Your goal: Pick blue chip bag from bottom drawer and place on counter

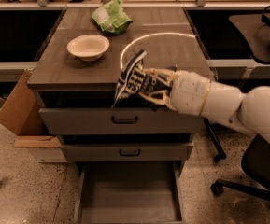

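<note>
My gripper (pixel 144 85) is shut on the blue chip bag (pixel 131 78), a dark navy bag with white lettering. It holds the bag upright in the air in front of the cabinet, at the level of the counter's front edge. The counter (pixel 172 50) is grey-brown wood grain with a thin white arc. The bottom drawer (pixel 127 195) is pulled open below, and its grey floor shows nothing on it. My white arm reaches in from the right.
A cream bowl (pixel 88 46) and a light green snack bag (pixel 111 17) sit on the counter's left and back. Two shut grey drawers with black handles (pixel 124 120) lie below. A cardboard box (pixel 17 111) stands left; office chairs (pixel 246 171) stand right.
</note>
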Controlling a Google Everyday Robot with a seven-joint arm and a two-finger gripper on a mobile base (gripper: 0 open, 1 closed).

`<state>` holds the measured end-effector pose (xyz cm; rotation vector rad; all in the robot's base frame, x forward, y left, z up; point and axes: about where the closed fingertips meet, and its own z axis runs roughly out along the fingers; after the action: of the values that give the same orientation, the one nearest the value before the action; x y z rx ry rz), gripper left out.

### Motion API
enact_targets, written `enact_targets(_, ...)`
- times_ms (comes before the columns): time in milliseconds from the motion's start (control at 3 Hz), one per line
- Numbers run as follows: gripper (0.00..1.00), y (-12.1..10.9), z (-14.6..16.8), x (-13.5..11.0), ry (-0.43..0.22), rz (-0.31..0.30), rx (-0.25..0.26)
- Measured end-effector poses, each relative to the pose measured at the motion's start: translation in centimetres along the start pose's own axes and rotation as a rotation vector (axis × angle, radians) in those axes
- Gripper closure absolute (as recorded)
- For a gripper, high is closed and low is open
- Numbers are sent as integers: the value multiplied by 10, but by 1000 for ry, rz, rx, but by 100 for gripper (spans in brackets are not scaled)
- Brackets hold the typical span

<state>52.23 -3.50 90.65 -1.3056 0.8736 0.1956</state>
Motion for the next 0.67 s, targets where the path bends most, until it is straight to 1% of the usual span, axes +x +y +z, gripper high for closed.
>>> enact_targets(333, 100, -78, 31, 5, 35, -66, 52)
enact_targets(667, 100, -117, 43, 20, 75, -61, 98)
